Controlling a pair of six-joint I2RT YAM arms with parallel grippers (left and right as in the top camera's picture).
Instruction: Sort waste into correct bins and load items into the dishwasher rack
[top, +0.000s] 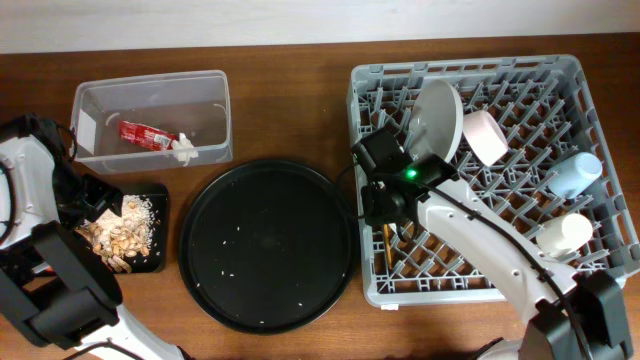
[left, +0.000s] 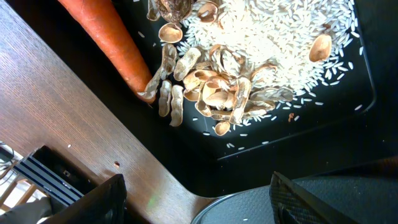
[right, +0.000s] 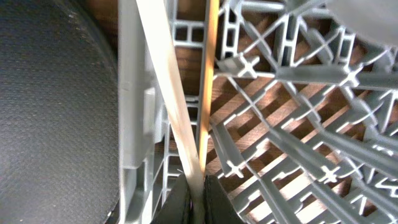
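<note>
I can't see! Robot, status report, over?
Left gripper open over black tray. Right gripper shut on white utensil in rack. Rack wall close beside it.

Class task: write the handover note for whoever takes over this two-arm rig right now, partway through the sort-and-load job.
Left gripper: open, empty, by the black tray.
Right gripper: shut on the white utensil, inside the rack at its left edge.
Done: plate, bowl, blue cup, white cup in rack; wrapper and paper in clear tub; carrot, shells, crumbs on black tray.
To do: release the utensil; a few crumbs lie on the round tray; fork not identified.
</note>
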